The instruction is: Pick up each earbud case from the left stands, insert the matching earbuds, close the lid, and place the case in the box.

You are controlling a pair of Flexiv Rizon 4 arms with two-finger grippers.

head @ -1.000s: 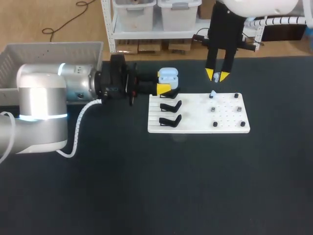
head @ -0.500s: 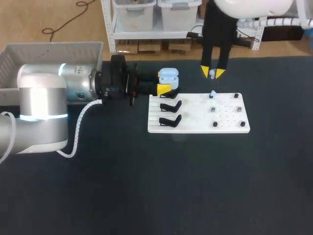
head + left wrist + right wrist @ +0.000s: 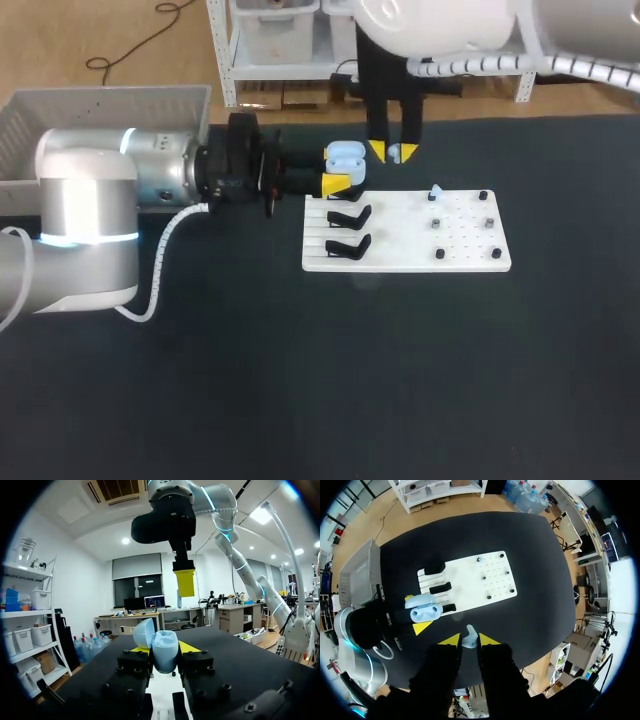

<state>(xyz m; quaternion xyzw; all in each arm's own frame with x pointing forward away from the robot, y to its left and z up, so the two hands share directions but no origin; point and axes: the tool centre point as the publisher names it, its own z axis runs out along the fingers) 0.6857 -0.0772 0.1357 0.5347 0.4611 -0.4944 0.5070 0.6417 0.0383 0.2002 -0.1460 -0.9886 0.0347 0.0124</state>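
The left gripper (image 3: 338,178) clamps the open case (image 3: 345,154) in its jaws above the board's (image 3: 470,250) far left corner. The right gripper (image 3: 393,152) pinches an earbud (image 3: 469,638) in narrow jaws just beside the case, over the board's far edge. A second earbud (image 3: 436,191) sits near that edge

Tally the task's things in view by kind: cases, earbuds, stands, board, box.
Earbud case: 1
Earbud: 2
Black stand: 3
White board: 1
Box: 1
Total: 8
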